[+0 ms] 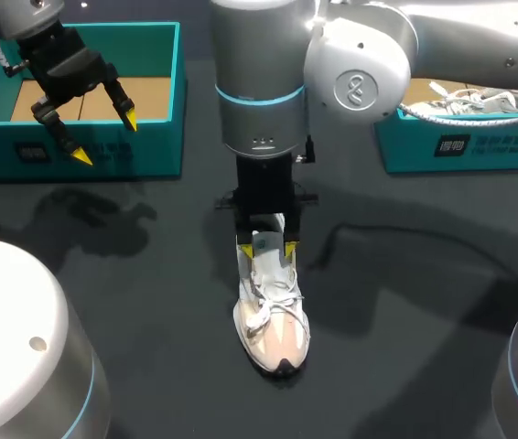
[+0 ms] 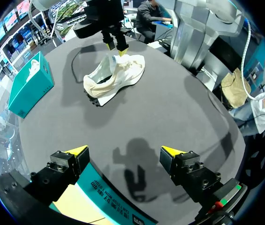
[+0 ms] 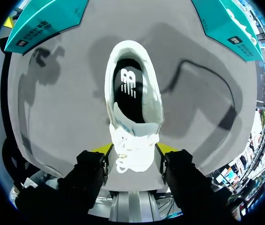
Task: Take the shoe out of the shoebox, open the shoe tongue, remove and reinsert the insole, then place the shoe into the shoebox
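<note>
A white and peach mesh sneaker (image 1: 273,320) (image 2: 116,75) (image 3: 132,93) stands upright on its sole near the middle of the dark grey table (image 1: 149,302). It is outside both boxes, with its toe toward the robot.

The right gripper (image 1: 266,245) (image 2: 115,46) (image 3: 134,150) comes straight down onto the sneaker. Its yellow-tipped fingers stand fairly wide apart and are closing on the raised tongue and upper laces from either side, but it does not hold the sneaker yet. In the right wrist view the collar gapes just ahead of the fingers, showing the black insole (image 3: 137,101) lying inside.

The left gripper (image 1: 103,137) (image 2: 124,150) hangs well apart from the sneaker, fingers spread wide and holding nothing. It is above the front wall of a teal cardboard shoebox (image 1: 158,151) (image 2: 114,206) (image 3: 43,21) at the table's far left.

A second teal shoebox (image 1: 479,146) (image 2: 29,86) (image 3: 226,23) sits at the far right, with another pale laced shoe (image 1: 474,102) in it.
</note>
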Available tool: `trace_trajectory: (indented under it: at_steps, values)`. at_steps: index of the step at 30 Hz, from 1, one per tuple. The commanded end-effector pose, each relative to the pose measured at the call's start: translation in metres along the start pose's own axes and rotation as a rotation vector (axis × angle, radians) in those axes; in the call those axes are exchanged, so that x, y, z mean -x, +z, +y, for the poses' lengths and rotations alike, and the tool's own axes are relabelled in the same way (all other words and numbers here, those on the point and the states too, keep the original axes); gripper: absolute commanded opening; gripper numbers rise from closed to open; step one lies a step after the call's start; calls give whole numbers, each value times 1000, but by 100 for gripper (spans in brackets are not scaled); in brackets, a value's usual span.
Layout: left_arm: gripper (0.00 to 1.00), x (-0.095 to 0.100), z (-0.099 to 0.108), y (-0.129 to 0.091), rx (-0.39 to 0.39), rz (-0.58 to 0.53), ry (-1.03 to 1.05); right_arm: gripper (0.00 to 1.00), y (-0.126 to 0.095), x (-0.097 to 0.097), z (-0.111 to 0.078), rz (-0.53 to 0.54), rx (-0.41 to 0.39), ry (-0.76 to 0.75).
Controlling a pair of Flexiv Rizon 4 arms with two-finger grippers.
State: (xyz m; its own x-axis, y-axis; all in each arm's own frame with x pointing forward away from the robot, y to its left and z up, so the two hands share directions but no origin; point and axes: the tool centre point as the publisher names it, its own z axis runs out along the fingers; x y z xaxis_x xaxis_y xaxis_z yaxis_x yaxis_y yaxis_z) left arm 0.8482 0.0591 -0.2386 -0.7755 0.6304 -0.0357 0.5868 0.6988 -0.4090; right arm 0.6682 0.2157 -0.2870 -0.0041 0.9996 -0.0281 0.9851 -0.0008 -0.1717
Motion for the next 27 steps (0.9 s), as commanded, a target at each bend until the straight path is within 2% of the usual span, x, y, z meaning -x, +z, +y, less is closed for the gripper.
trace_trajectory:
  at_steps: [1, 7, 10, 15, 21, 27]
  values:
    - [100, 0, 0, -1, 2, 3, 1, 40, 1, 3, -10, 4, 13, 8]
    - [100, 0, 0, -1, 2, 3, 1, 37, 8, 2, -10, 11, 15, 9]
    - [100, 0, 0, -1, 2, 3, 1, 30, 14, 4, -8, 11, 14, 10]
    - [100, 0, 0, -1, 2, 3, 1, 25, 23, 6, 0, 29, 25, -7]
    - [100, 0, 0, -1, 2, 3, 1, 17, 35, 6, 20, 51, 16, -45]
    - [100, 0, 0, -1, 2, 3, 1, 15, 50, 12, 40, 90, 4, -72]
